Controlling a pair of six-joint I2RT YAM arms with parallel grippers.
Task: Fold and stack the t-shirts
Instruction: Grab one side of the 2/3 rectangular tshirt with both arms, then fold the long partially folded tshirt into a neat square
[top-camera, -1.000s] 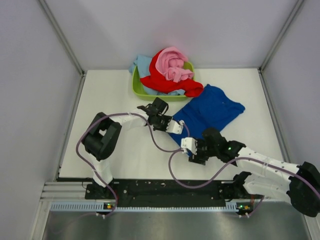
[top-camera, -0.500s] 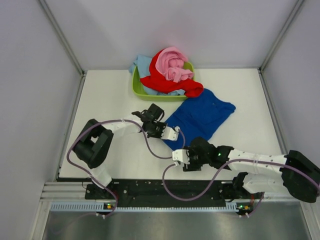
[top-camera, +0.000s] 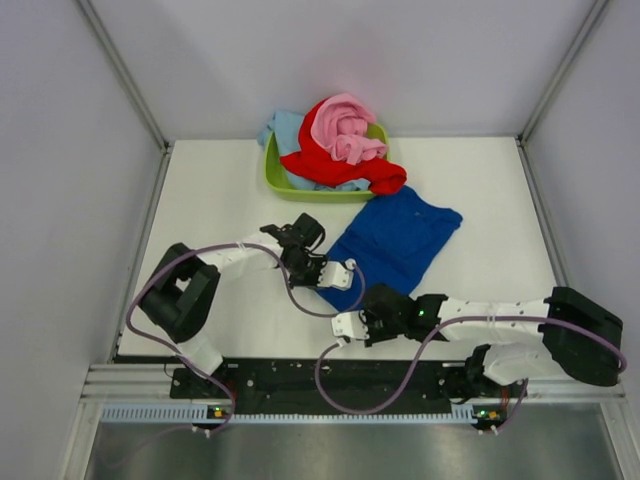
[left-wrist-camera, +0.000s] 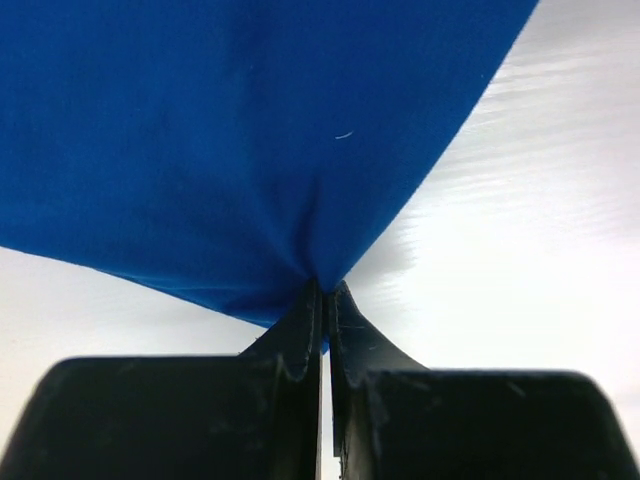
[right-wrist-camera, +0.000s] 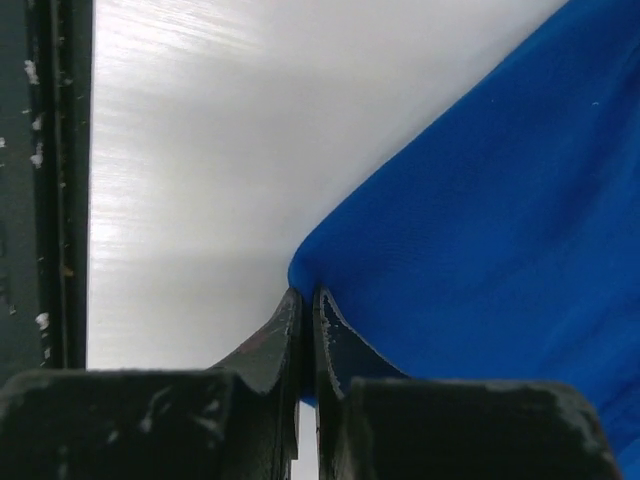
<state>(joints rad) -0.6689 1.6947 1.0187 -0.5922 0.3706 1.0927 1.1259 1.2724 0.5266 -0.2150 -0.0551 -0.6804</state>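
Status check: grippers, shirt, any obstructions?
Left gripper shut on blue shirt edge; right gripper likewise. Shirt flat on table, not yet folded. Tub of other shirts beyond it, clear of both.

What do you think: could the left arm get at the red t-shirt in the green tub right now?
Probably not yet: the left gripper is shut on the blue t-shirt. Once released, the way to the red t-shirt looks free.
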